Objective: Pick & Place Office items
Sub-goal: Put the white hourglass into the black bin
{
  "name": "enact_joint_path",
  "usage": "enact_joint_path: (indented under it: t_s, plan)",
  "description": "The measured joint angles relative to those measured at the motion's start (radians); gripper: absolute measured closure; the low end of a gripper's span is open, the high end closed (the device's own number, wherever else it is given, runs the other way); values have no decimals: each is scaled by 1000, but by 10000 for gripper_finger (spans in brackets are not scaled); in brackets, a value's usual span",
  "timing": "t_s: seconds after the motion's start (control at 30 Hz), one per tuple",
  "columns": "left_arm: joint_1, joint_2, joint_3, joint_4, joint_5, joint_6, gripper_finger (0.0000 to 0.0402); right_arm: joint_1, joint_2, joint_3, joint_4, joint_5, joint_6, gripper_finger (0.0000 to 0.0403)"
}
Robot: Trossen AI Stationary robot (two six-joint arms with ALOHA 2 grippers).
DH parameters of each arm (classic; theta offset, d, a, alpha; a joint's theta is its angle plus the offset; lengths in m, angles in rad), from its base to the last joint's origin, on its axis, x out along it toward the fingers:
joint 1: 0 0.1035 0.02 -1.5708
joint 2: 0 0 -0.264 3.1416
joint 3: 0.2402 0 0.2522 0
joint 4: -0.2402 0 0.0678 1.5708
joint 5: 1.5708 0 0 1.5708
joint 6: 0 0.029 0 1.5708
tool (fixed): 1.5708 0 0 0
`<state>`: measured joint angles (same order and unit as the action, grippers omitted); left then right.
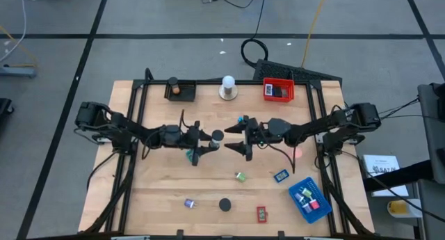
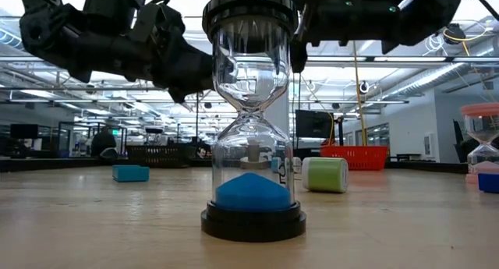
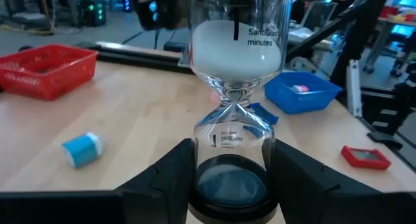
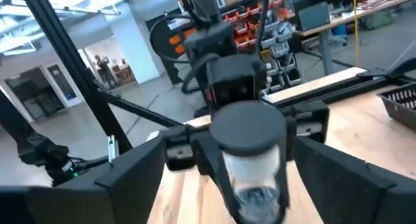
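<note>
An hourglass with white sand in its upper bulb (image 3: 237, 49) is held upright above the table's middle (image 1: 217, 137), with my left gripper (image 1: 211, 140) shut on it. My right gripper (image 1: 238, 138) faces it from the right and is open. Its two fingers (image 4: 130, 178) stand wide on either side of the hourglass's black top cap (image 4: 250, 130) without touching it. Loose items lie nearer the front edge: a green cylinder (image 1: 240, 176), a blue rectangle (image 1: 281, 175), a red rectangle (image 1: 261, 213) and a small clip (image 1: 189, 203). My left gripper pinches the hourglass at its lower end, one finger (image 3: 166, 182) on each side of the black bottom cap (image 3: 203, 185) and lower bulb. The fingers come in about level from the table's left. The hourglass is upright; its foot is clear of the table.
A second hourglass with blue sand (image 2: 252, 183) stands near the front edge (image 1: 224, 204). A black tray (image 1: 179, 90), a white knob (image 1: 227, 88) and a red tray (image 1: 278, 91) line the far edge. A blue tray (image 1: 309, 200) sits front right.
</note>
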<state>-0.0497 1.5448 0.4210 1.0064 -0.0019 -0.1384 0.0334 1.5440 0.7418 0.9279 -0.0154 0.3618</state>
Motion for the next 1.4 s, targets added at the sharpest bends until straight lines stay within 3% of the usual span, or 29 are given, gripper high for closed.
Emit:
enact_joint_path:
  t_s: [0.2,0.5,0.63,0.8,1.03,1.23,1.4]
  plan:
    - [19,0,1,10,31,-3,226,0,81,59,-1,67,-27,68]
    - [17,0,1,-14,36,-25,226,-8,253,208,34,67,-78,88]
    - [17,0,1,-9,37,-24,225,-8,260,220,33,67,-79,128]
    - [22,0,1,-5,28,-20,207,-8,260,219,47,65,-90,210]
    - [28,0,1,-3,33,-83,193,-7,260,219,48,61,-103,212]
    - [36,-1,1,-15,75,-130,142,-12,243,218,41,40,-121,212]
    - [37,-20,-2,-111,84,-78,106,-25,244,218,33,39,-120,212]
